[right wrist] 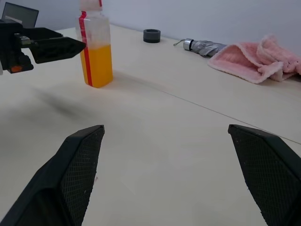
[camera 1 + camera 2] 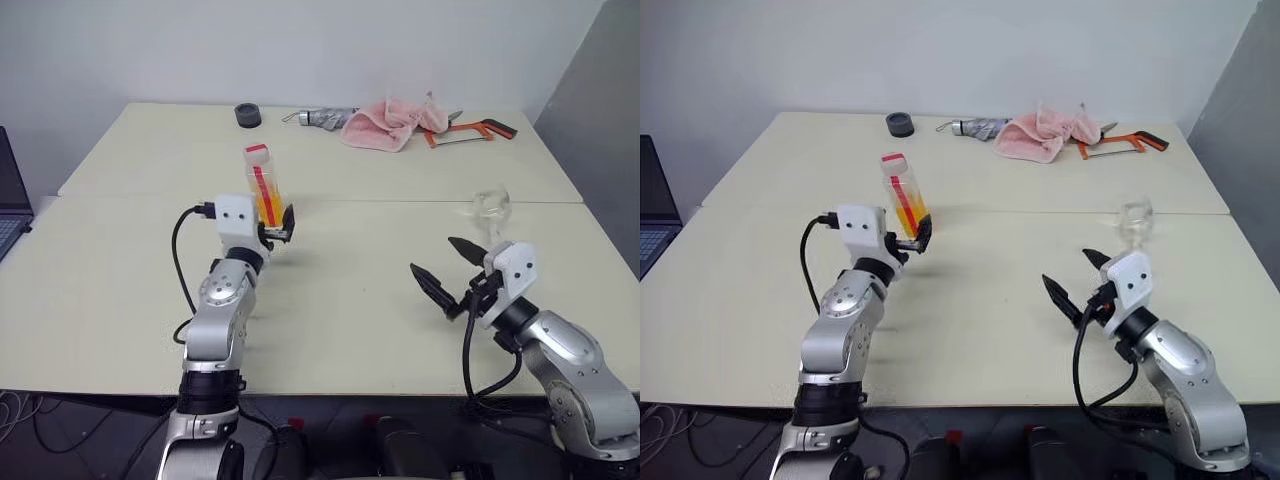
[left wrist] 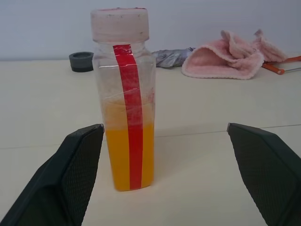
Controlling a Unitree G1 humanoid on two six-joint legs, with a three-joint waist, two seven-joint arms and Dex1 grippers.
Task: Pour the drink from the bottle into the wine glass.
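Observation:
The bottle stands upright on the table, its pinkish cap on. The orange drink fills about its lower third. My left gripper is open and points level at the bottle, which stands just beyond its fingertips and nearer one of them, untouched. The empty wine glass stands upright at the right of the table. My right gripper hovers open a little in front of the glass, turned towards the bottle, with nothing between its fingers.
Along the far edge lie a black round object, a folded grey umbrella, a pink towel and an orange hacksaw. A laptop sits at the far left. A seam crosses the table behind the bottle.

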